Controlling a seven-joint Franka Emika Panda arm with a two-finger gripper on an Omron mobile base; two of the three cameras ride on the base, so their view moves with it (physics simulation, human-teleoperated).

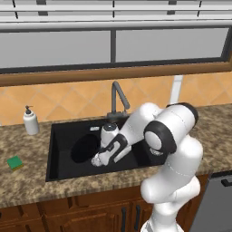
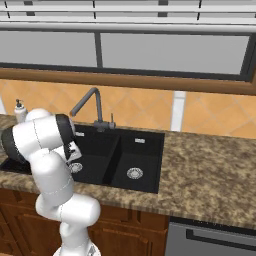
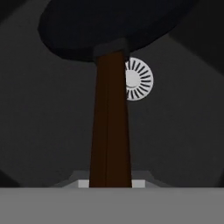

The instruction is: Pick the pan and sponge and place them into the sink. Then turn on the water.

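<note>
The black pan (image 1: 85,148) hangs tilted inside the large basin of the black sink (image 1: 56,170). My gripper (image 1: 96,159) is shut on its dark brown handle (image 3: 110,131), low in that basin. In the hand view the handle runs up from my gripper (image 3: 110,183) to the pan's round body (image 3: 109,26), and a silver drain (image 3: 139,79) shows partly behind the handle. The green sponge (image 1: 15,162) lies on the counter left of the sink, well away from my hand. No stream comes from the dark grey faucet (image 1: 118,97).
A white soap dispenser (image 1: 30,121) stands on the counter at the sink's back left corner. The smaller basin (image 2: 135,160), with its own drain (image 2: 134,173), lies to the right. The speckled counter (image 2: 210,170) stretches right of the sink, above a dishwasher (image 2: 220,240).
</note>
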